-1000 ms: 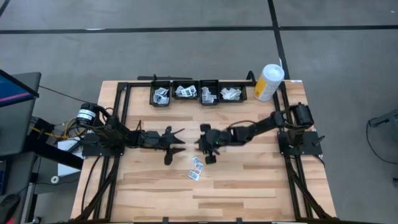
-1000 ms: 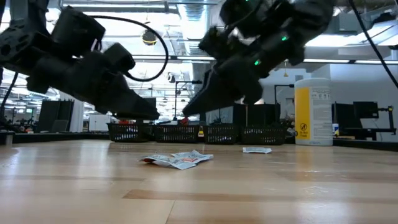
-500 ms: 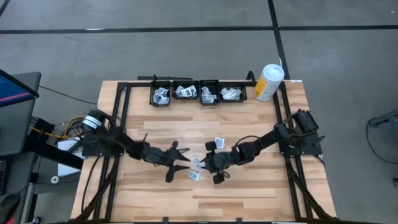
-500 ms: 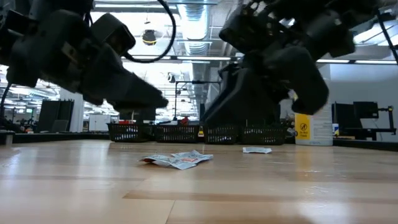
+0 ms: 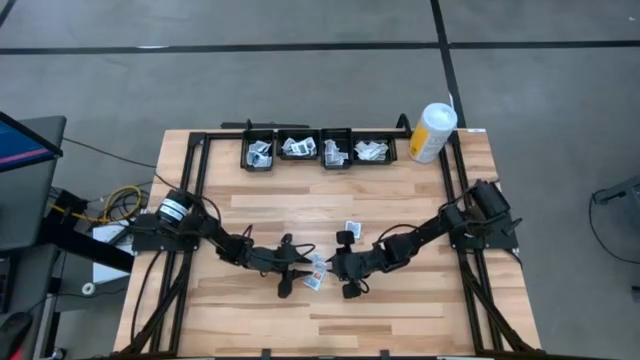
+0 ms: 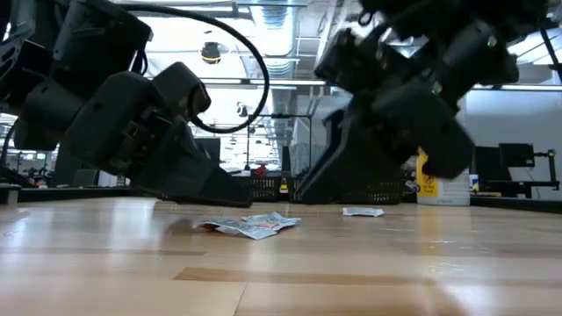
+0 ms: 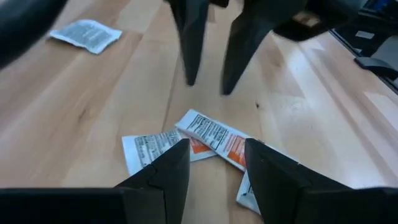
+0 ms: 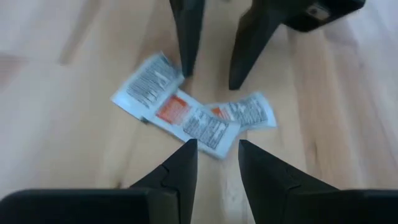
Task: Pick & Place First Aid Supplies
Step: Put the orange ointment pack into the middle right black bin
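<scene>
- Both my arms have swung in from mid-desk and come down low; my left end effector (image 5: 293,272) and right end effector (image 5: 338,272) now face each other across the small pile of first aid packets (image 5: 316,273) on the front half of the desk (image 5: 400,320).
- In both wrist views my fingers stand apart with nothing between them: both end effectors are open and empty.
- The pile, about three overlapping packets (image 7: 199,140), white with orange print, lies flat on the wood just ahead of both sets of fingertips, not yet touched.
- One stray packet (image 5: 351,229) lies just behind the pile.
- The four black bins (image 5: 318,150) along the far edge already hold packets.
- I judge this to be the approach for a pick; with both arms so close, one should yield to avoid a clash.
</scene>
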Controlling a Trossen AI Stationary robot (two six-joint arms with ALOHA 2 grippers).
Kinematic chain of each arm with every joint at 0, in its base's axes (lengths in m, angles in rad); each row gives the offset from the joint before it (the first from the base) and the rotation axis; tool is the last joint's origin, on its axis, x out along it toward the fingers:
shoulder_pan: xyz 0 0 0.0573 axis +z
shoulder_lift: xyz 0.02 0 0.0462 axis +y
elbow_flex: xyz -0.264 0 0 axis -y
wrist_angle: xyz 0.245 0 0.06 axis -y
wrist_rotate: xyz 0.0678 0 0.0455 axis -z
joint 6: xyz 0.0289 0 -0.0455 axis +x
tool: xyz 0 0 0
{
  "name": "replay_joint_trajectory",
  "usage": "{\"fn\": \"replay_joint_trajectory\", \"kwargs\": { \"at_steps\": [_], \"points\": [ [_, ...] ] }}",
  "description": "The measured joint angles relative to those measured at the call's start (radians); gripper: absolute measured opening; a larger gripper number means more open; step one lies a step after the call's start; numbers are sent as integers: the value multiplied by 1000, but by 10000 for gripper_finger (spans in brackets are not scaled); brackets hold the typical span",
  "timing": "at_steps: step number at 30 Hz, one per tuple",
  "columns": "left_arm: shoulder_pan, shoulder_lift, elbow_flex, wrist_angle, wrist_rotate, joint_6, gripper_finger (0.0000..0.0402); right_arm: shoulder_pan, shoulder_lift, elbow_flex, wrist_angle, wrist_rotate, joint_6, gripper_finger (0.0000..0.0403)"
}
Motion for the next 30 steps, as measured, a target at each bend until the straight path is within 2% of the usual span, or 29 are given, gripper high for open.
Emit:
{"fn": "replay_joint_trajectory", "kwargs": {
  "at_steps": [7,12,16,22,30],
  "points": [
    [1,29,24,1,-3,-31,154,-23,130,3,136,1,38,111],
    [1,29,30,0,-8,-29,154,-42,195,6,185,-78,48,108],
    [1,28,30,1,-8,-29,154,-62,193,6,169,-145,53,79],
    [1,28,30,1,-8,-29,154,-72,186,6,157,-181,46,9],
    [1,27,30,1,-8,-29,154,-69,132,4,124,-176,22,2]
  ]
}}
